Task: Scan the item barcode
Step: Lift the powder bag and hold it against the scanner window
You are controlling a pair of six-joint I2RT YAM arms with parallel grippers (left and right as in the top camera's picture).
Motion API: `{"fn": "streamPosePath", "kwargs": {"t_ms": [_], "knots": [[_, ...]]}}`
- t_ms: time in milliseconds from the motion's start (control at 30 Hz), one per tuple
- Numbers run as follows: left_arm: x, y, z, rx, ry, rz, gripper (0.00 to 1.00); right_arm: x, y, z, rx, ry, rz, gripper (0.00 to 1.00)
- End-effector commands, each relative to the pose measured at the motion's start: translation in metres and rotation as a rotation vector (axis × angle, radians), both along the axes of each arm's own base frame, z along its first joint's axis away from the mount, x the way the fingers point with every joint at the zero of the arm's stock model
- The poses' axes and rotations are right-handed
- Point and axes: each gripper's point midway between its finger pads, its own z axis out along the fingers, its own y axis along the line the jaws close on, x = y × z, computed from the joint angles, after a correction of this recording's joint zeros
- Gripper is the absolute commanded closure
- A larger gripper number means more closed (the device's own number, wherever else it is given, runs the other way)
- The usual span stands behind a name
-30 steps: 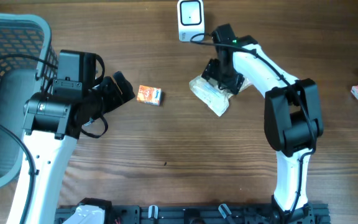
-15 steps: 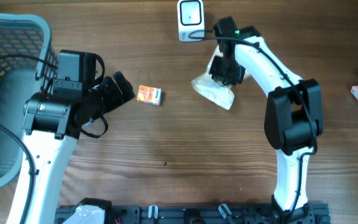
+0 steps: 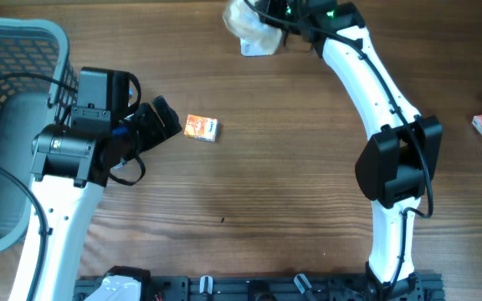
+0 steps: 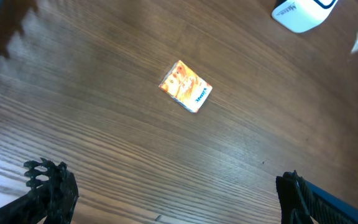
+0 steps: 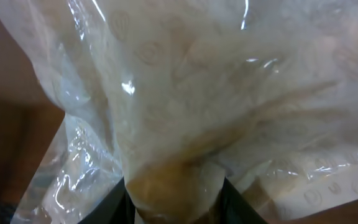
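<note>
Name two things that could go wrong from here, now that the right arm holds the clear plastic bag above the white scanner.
1. The right gripper pinches only a bunched fold of the clear plastic bag; the thin film might slip free.
2. The bag is crumpled and glossy, and no barcode shows, so the small white scanner may fail to read it.

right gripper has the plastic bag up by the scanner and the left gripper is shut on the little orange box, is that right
Not quite. The left gripper is open and empty; the orange box lies on the table apart from it, as the left wrist view shows. The right gripper does hold the plastic bag by the scanner.
</note>
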Motion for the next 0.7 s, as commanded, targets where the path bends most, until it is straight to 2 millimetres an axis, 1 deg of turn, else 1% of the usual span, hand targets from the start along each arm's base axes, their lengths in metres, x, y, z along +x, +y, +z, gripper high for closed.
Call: {"fn": "streamPosePath", "kwargs": {"t_ms": [0, 67, 133, 233, 300, 400, 533, 567, 667], "knots": [[0.001, 0.002, 0.004, 0.007, -0.017, -0.008, 0.0, 0.019, 0.001, -0.007, 0.117, 0.026, -0.115, 0.95], [0.001, 0.002, 0.004, 0.007, -0.017, -0.008, 0.0, 0.027, 0.007, -0.031, 0.175, 0.073, -0.141, 0.95], [0.001, 0.002, 0.004, 0.007, -0.017, -0.008, 0.0, 0.031, 0.025, -0.052, 0.269, 0.123, -0.102, 0.95], [0.001, 0.002, 0.004, 0.007, -0.017, -0.008, 0.0, 0.034, 0.025, -0.071, 0.295, 0.168, -0.145, 0.95], [0.001, 0.002, 0.004, 0.007, -0.017, -0.008, 0.0, 0.034, 0.024, -0.073, 0.299, 0.179, -0.153, 0.95], [0.001, 0.002, 0.004, 0.007, -0.017, -0.008, 0.0, 0.032, 0.015, -0.083, 0.305, 0.233, -0.245, 0.95], [0.001, 0.002, 0.004, 0.007, -0.017, -0.008, 0.0, 0.03, 0.014, -0.086, 0.294, 0.243, -0.247, 0.95], [0.001, 0.002, 0.004, 0.007, -0.017, -0.008, 0.0, 0.031, 0.013, -0.084, 0.289, 0.237, -0.243, 0.95], [0.001, 0.002, 0.004, 0.007, -0.017, -0.008, 0.0, 0.034, 0.002, -0.061, 0.292, 0.193, -0.249, 0.95]]}}
